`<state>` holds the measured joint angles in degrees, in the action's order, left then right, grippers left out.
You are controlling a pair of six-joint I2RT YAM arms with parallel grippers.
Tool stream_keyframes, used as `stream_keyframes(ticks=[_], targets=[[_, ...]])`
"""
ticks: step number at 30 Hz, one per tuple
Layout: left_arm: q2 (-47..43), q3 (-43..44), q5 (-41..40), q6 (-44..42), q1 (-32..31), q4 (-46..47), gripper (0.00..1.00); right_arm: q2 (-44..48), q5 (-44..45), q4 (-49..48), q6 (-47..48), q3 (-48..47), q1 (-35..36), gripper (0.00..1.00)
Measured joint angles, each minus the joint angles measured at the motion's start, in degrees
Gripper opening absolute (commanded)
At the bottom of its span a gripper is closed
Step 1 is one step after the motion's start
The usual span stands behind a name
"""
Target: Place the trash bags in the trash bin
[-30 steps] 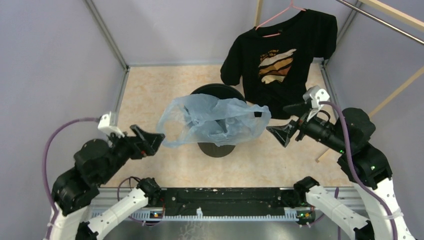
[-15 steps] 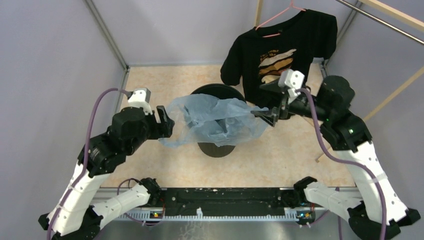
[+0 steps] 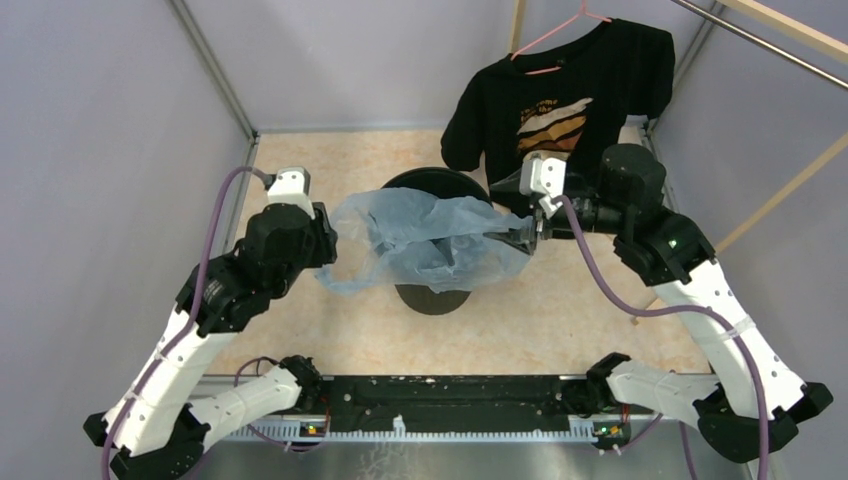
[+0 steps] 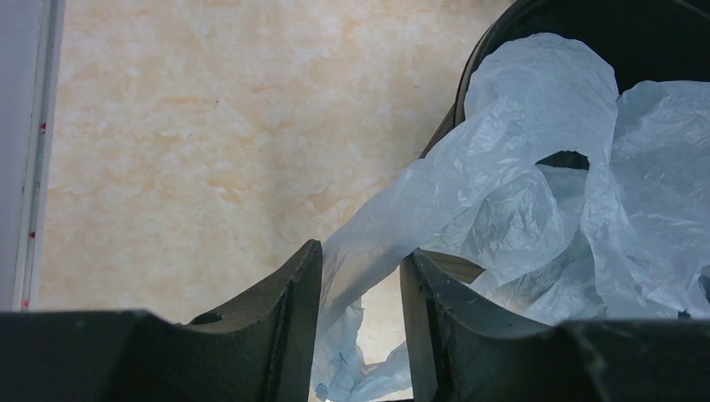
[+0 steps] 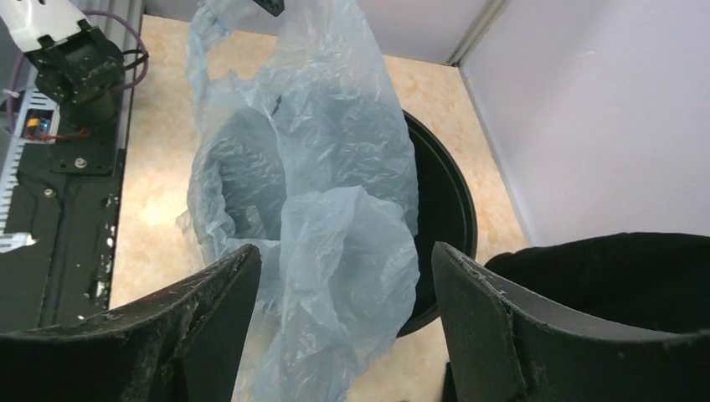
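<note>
Bag, thin limp slippery film over bin; left hand half closed, closing on left edge; right hand wide open, bag between fingers—take hems.

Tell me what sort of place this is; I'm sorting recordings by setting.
Probably a lab test cell for robots: plain lilac wall panels enclose a marbled beige floor, with a round black plastic bin and a hung black printed T-shirt as props.

Thin, wrinkly translucent plastic bag

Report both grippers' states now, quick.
Left gripper: closing on the trash bag, film between its fingers.
Right gripper: open, bag film lying loose between its fingers.
</note>
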<state>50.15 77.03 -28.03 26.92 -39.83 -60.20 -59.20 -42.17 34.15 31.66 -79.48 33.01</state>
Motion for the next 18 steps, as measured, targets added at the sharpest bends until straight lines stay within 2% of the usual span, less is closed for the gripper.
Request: stream_keyframes(ticks=[6,9,10,12,16,18], targets=[[0.8,-0.7,-0.3,-0.6,0.1,1.4,0.29,0.2,2.9,-4.7,-0.5,2.8,0.2,0.34],[1.4,-1.0,-0.3,-0.8,0.4,2.1,0.27,1.7,3.8,-7.6,-1.1,7.3,0.2,0.28],[1.7,-1.0,-0.3,-0.9,0.5,2.3,0.25,2.1,3.8,-8.1,-1.2,8.2,0.2,0.22],[2.2,-1.1,-0.3,-1.0,0.8,2.6,0.2,2.3,3.8,-8.6,-1.5,9.1,0.2,0.0],[3.1,-1.2,-0.3,-1.4,1.5,3.4,0.15,2.4,6.9,-10.6,-3.3,9.3,0.3,0.0],[3.6,-1.2,-0.2,-1.6,2.2,3.8,0.08,2.4,12.1,-13.0,-5.6,9.8,0.3,0.0]])
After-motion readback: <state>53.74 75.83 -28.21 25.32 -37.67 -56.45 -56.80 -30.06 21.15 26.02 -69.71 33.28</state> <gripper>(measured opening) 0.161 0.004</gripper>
